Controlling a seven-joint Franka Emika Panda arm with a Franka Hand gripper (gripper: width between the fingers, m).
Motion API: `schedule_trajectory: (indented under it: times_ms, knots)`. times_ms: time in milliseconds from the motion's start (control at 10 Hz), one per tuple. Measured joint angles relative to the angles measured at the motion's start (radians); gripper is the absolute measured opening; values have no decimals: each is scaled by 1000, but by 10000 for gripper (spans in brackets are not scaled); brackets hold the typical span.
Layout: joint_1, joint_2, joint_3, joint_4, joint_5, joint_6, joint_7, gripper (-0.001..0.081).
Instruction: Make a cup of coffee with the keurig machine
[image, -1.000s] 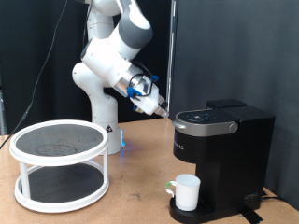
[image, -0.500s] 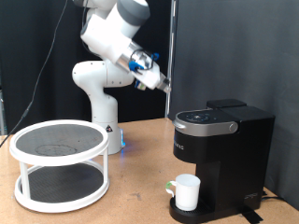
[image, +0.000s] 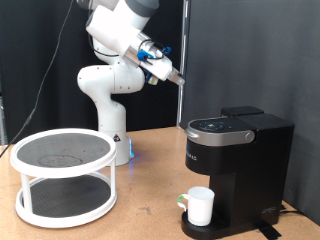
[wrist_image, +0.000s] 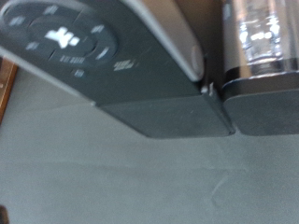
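Observation:
The keurig machine (image: 240, 160) stands on the table at the exterior view's right with its lid down. The white cup (image: 200, 205) sits upright on its drip base under the spout. My gripper (image: 178, 80) hangs in the air well above the machine's control panel, towards its left side, touching nothing. Its fingers are wide open and hold nothing. The wrist view shows the machine's round control panel (wrist_image: 75, 42) and a clear, shiny part (wrist_image: 262, 37) from above, blurred. The fingers do not show there.
A white two-tier round rack (image: 63, 175) stands on the wooden table (image: 140, 215) at the exterior view's left. My arm's white base (image: 105, 100) stands behind it. A black curtain hangs at the back.
My gripper has lifted from just beside the machine's control panel, up towards the exterior view's top. The cup and machine have not moved.

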Motion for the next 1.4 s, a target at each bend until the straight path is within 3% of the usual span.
schedule_trajectory:
  times_ms: [200,500,700,900,1000,1200,1400]
  knots:
    - [-2,34,24,80,-120,-20,26,808]
    - [-2,147,32,258,-321,-240,151,808]
    - [-2,237,41,355,-354,-302,209,808]
    - [-2,233,42,351,-362,-291,194,808]
    - [-2,233,49,363,-415,-286,193,808]
    - [-3,247,86,428,-604,-302,226,808]
    - [-3,295,127,529,-753,-332,300,808]
